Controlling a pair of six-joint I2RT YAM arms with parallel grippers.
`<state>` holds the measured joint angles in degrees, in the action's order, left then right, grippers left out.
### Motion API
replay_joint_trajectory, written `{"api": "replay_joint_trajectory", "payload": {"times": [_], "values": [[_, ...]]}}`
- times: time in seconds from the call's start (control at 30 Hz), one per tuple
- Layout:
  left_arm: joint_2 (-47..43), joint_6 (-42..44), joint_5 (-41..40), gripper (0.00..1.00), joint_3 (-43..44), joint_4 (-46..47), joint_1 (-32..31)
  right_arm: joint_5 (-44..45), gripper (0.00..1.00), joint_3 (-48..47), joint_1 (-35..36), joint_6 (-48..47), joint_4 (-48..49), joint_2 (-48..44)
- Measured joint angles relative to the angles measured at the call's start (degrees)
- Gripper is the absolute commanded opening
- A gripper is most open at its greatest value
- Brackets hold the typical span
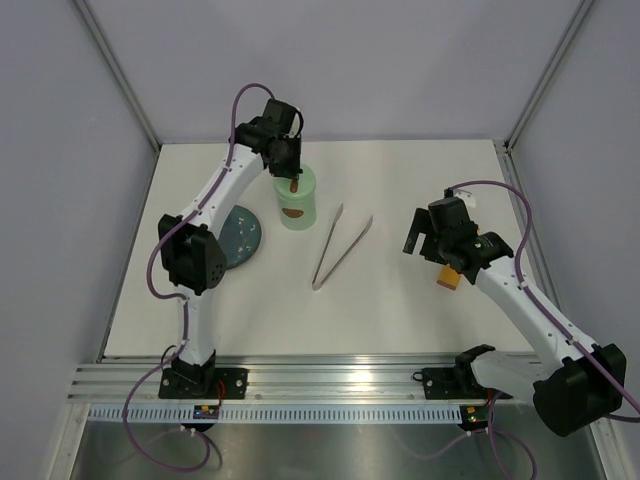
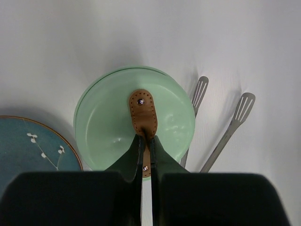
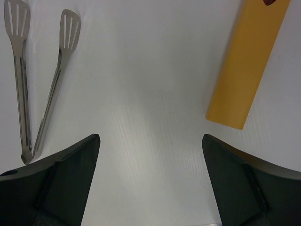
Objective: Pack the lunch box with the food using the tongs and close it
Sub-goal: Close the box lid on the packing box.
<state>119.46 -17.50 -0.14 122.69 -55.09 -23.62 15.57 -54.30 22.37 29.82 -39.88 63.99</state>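
L tool (image 2: 146,141) is clamping shut on the brown handle (image 2: 143,113) of the lid (image 2: 113,122), gripping from directly above. The lid is sitting atop the box (image 1: 297,208), which is standing upright at far-centre of the worktop (image 1: 400,310). The plate (image 1: 243,232) is lying just beside the box, on its L side.

Tongs (image 1: 340,248) are lying flat on the worktop, just R of the box and not touching it. They are sitting between the two arms, joined end toward the near edge, slotted tips pointing away.

R tool (image 3: 150,137) is hanging over bare worktop, jaws spread wide, grasping nothing. In R wrist view the tongs are lying off to its L, apart from both fingers. An orange strip (image 3: 247,66) is lying ahead-R, also untouched.
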Motion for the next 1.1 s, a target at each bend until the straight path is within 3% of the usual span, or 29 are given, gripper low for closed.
{"api": "replay_joint_trajectory", "payload": {"times": [0.67,0.83,1.1], "values": [[-9.6,-1.6,4.2,0.00,-8.5,-4.1,-2.1,0.0,0.98,0.1,0.0,0.2,0.0,-0.6],[-12.2,-1.3,2.4,0.00,-7.4,-4.7,-3.7,0.0,0.98,0.2,0.0,0.4,0.0,-0.6],[-12.0,-0.3,-0.5,0.00,1.1,-4.8,-3.8,-0.1,0.98,0.9,0.0,1.0,0.0,-1.0]]}}
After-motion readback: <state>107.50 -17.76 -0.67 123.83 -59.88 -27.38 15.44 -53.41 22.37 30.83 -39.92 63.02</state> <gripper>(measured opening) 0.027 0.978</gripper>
